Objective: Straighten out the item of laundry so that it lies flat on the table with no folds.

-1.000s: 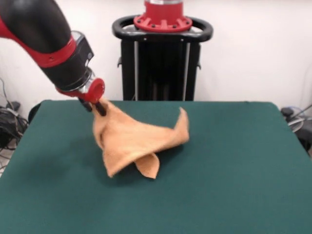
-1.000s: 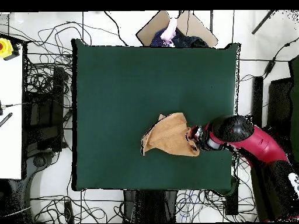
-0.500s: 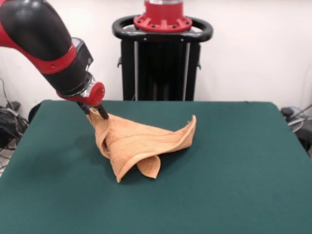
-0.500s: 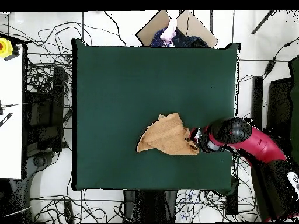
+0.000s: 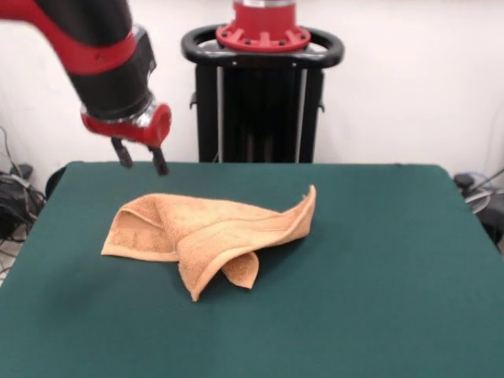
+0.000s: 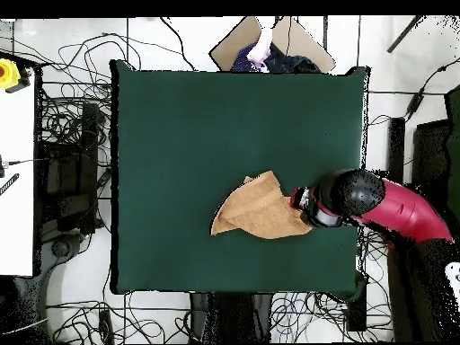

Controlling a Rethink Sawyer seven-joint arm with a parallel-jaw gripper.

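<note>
The item of laundry [image 5: 213, 232] is a peach terry towel lying crumpled on the green table [image 5: 378, 260], with folds, a raised corner at its right and a flap tucked under its front. In the overhead view the item of laundry [image 6: 260, 209] lies right of the table's [image 6: 198, 135] middle. My gripper [image 5: 140, 157] hangs open above the towel's far left part, clear of the cloth, with nothing between its fingers. From above, the gripper [image 6: 297, 205] sits at the towel's right edge.
Cables cover the floor around the table in the overhead view. A white bench [image 6: 13, 171] stands to the left and a cardboard box [image 6: 269, 40] lies beyond the top edge.
The gripper has let go of the towel's corner and risen. The released corner has dropped and spread to the left on the table.
</note>
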